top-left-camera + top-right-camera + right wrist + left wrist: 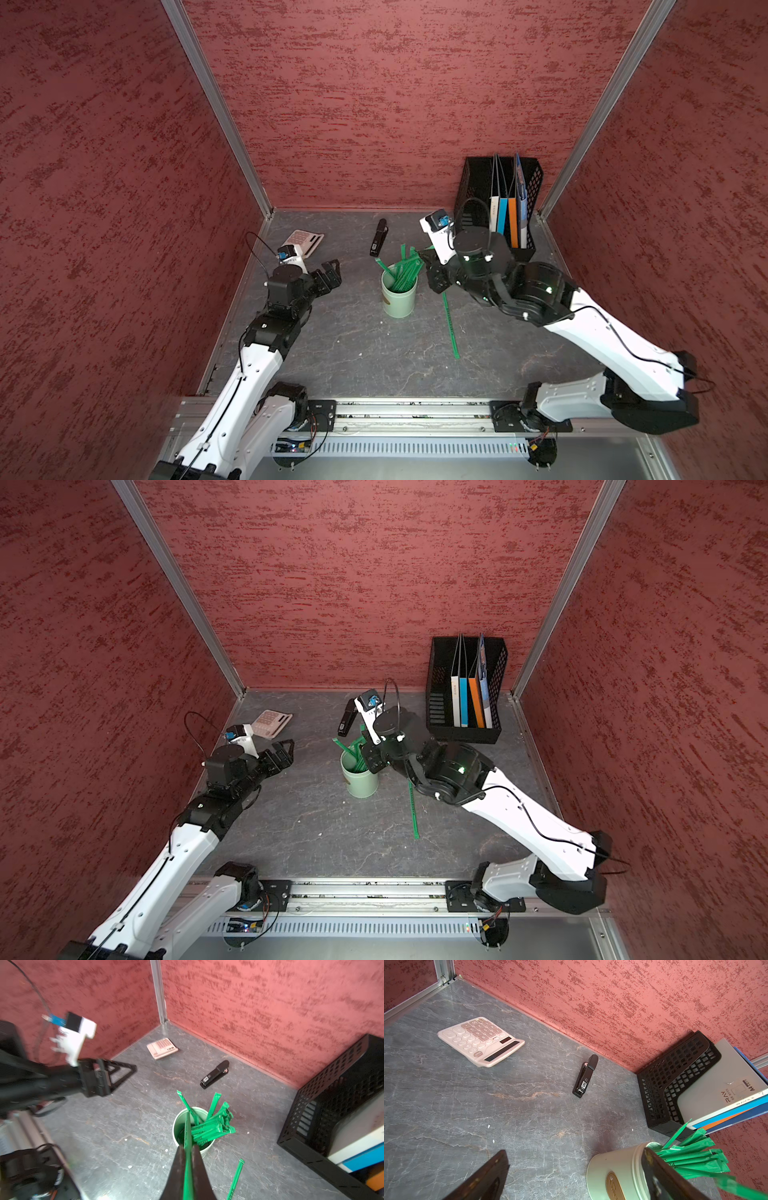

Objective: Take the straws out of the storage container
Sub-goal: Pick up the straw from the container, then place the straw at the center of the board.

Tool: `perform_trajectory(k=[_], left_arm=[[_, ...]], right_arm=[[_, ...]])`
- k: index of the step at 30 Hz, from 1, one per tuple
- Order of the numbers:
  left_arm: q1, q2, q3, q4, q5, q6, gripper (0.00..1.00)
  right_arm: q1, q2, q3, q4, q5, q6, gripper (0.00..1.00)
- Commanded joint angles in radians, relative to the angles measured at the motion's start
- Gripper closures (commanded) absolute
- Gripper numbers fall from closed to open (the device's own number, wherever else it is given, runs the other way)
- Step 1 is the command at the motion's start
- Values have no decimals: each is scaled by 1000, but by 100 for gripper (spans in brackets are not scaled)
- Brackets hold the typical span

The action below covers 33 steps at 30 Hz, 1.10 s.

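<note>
The storage container (pixel 399 299) (pixel 360 782) is a pale mint cup with a brown mark, standing upright mid-table. Several green straws (pixel 405 272) (pixel 209 1128) lean out of it toward the right arm. My right gripper (pixel 188 1147) (pixel 430 266) hovers at the cup's rim and is shut on one straw (pixel 187 1126), whose far end lies over the cup's mouth. Another straw (pixel 450 324) (pixel 413 810) (pixel 235 1180) lies flat on the table, right of the cup. My left gripper (pixel 332 270) (pixel 575 1152) is open and empty, left of the cup (pixel 612 1174).
A pink calculator (pixel 305 241) (pixel 480 1041) lies at the back left and a black stapler (pixel 379 237) (pixel 585 1076) just behind the cup. A black mesh file rack (pixel 478 187) (pixel 332 1095) holding folders stands in the back right corner. Red walls enclose three sides.
</note>
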Motion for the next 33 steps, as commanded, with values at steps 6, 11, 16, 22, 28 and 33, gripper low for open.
perform_trajectory(k=[6, 11, 16, 22, 28, 33], left_arm=[[12, -28, -38, 43, 34, -23, 0], [17, -49, -43, 28, 42, -8, 0], [25, -75, -50, 4, 37, 14, 0], [37, -72, -54, 10, 52, 29, 0], [41, -54, -65, 26, 75, 37, 0], [42, -49, -81, 35, 86, 40, 0]], right_arm=[[-8, 308, 664, -757, -166, 86, 100], [-135, 349, 621, -872, -383, 155, 100], [-219, 318, 480, -873, -451, 184, 100], [-293, 270, 245, -872, -482, 216, 100], [-339, 239, 36, -828, -452, 236, 100], [-375, 236, -130, -716, -469, 228, 100]])
